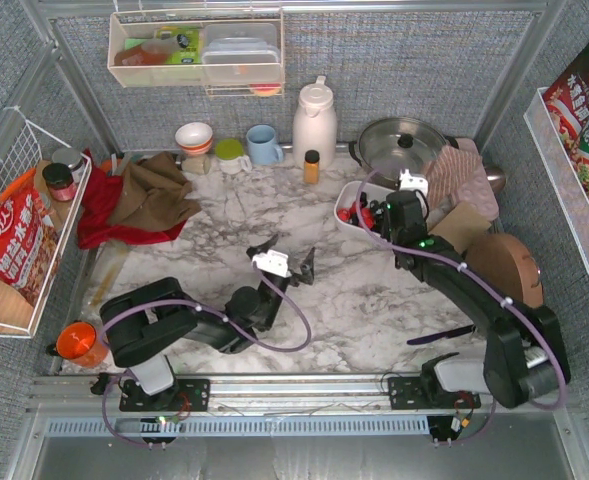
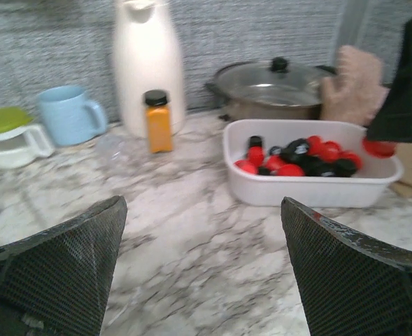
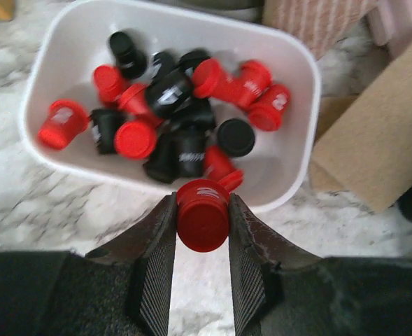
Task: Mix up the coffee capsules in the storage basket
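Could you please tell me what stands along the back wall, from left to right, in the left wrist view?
green-lidded cup → blue mug → white jug → lidded pot → mitt

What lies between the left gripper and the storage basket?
Only bare marble table, from the left gripper to the storage basket; the left wrist view shows it.

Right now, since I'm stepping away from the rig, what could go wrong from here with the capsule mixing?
1. The right hand grips a red capsule roughly over the near rim of the storage basket. Released here, it might clip the rim and roll away across the marble table.
2. The other capsules lie heaped mid-basket and the walls look low, so stirring with the hand could flick some out.
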`<action>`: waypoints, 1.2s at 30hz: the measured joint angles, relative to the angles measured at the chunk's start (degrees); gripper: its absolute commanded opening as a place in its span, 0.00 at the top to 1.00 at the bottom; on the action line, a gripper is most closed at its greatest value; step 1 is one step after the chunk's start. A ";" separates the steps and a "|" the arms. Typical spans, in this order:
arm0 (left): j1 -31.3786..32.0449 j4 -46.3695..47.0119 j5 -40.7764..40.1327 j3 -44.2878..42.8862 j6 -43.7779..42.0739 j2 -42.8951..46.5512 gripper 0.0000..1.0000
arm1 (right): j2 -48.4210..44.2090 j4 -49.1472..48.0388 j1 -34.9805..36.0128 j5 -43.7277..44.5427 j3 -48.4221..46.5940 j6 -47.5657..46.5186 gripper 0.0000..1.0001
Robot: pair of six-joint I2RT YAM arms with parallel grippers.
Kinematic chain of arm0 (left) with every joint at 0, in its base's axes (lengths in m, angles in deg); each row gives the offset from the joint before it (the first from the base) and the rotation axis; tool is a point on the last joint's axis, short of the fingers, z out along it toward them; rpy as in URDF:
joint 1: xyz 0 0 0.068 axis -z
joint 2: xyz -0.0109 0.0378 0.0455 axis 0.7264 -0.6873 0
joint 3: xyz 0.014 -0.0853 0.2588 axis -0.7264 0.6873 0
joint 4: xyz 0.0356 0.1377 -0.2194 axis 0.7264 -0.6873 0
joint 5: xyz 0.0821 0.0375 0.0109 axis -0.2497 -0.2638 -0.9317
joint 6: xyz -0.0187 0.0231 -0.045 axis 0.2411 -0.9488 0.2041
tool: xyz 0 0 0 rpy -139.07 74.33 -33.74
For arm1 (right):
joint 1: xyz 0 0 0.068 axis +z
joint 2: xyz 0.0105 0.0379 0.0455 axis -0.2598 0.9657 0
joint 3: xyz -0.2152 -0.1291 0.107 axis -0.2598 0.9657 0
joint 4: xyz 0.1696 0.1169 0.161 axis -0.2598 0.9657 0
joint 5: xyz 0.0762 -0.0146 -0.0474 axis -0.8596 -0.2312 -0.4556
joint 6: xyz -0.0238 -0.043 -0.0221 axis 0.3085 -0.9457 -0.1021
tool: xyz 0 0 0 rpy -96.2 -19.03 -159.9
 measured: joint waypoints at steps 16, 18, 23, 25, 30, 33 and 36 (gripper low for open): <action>0.39 0.00 -37.22 3.28 -11.69 2.47 0.00 | 18.69 -5.42 -5.92 6.93 -11.52 -4.24 0.14; 0.46 -0.07 -39.08 3.76 -12.35 2.82 0.00 | 17.33 -4.66 -5.95 6.75 -11.47 -4.02 0.02; 0.15 -0.13 -40.68 7.72 -12.28 7.74 0.00 | 10.80 -5.55 -5.99 6.58 -6.54 -3.69 0.01; -0.94 -0.13 -40.13 9.25 -12.28 10.69 0.00 | 8.90 -6.80 -5.99 6.01 -3.52 -5.03 0.01; -5.77 -0.24 -37.57 13.62 -12.66 20.37 0.00 | 3.19 -11.93 -5.99 5.27 6.99 -9.01 0.01; -9.99 -4.00 -35.32 17.16 -9.73 29.88 0.00 | -0.39 -15.78 -6.01 5.75 13.88 -9.40 0.01; -15.63 -19.45 -31.61 16.87 -2.27 40.96 0.00 | -2.38 -19.28 -6.38 5.92 20.59 -8.85 0.01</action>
